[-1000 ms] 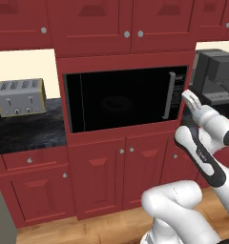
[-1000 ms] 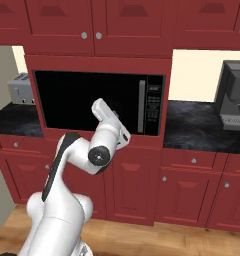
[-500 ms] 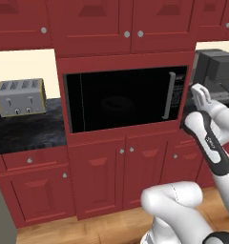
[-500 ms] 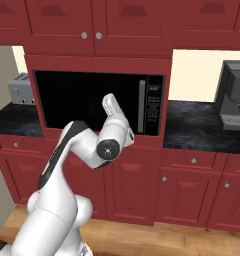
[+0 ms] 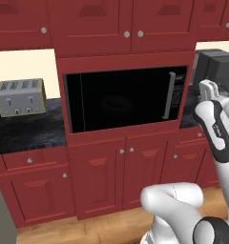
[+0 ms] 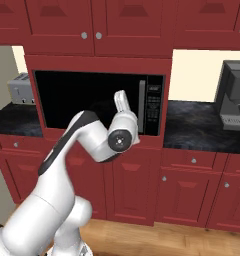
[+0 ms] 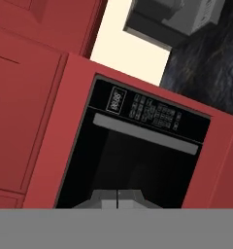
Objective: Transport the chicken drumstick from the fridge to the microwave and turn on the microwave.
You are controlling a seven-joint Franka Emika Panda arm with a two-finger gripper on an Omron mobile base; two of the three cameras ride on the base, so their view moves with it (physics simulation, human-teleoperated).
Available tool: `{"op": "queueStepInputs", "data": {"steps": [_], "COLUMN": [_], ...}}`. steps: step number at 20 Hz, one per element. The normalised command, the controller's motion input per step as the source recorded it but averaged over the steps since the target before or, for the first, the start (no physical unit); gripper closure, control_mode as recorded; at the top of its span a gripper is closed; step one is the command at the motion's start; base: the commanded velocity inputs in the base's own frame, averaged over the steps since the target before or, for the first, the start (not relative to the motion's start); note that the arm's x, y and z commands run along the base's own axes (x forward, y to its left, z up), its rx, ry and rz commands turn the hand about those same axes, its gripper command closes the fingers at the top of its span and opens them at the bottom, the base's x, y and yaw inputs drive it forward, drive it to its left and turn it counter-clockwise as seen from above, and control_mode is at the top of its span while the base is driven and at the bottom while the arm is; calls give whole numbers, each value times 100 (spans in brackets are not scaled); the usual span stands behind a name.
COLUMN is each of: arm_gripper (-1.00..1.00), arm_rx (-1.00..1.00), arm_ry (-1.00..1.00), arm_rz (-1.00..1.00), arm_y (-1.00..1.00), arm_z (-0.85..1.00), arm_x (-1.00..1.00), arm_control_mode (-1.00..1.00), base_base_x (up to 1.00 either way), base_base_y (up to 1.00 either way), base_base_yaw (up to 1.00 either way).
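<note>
- The gripper (image 6: 120, 97) is pointing forward at the microwave (image 5: 126, 97), close to the door's right side; its jaws are sitting pressed together with nothing between them.
- In the hand view the two fingertips (image 7: 117, 195) are meeting at the bottom, aimed at the dark glass door.
- The microwave door is standing shut, with its grey vertical handle (image 5: 171, 95) next to the button panel (image 6: 153, 105).
- The button panel is showing a small display and rows of keys (image 7: 155, 114), but the markings are coming out too small to read; no brand name is legible.
- The chicken drumstick is somewhere I cannot tell; the glass is looking too dark to show what is inside.
- A silver toaster (image 5: 20, 96) is sitting on the dark counter (image 5: 26, 131) left of the microwave.
- A grey coffee machine (image 6: 235, 95) is standing on the counter to the right, well apart.
</note>
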Motion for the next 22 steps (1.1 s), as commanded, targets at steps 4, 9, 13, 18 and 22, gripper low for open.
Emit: {"op": "queueStepInputs", "data": {"steps": [4,9,13,18,22], "arm_gripper": [100,100,100,100,100], "arm_rx": [0,6,13,13,10], "arm_ry": [0,4,6,7,6], "arm_rz": [0,0,0,0,0], "arm_y": [0,0,-2,-7,-17], "arm_z": [-9,-14,-4,-4,-5], "arm_x": [3,2,0,1,2], "arm_control_mode": [-100,-100,-100,-100,-100], "base_base_x": [0,0,0,0,0], "base_base_y": [0,0,0,0,0], "base_base_yaw": [0,0,0,0,0]}}
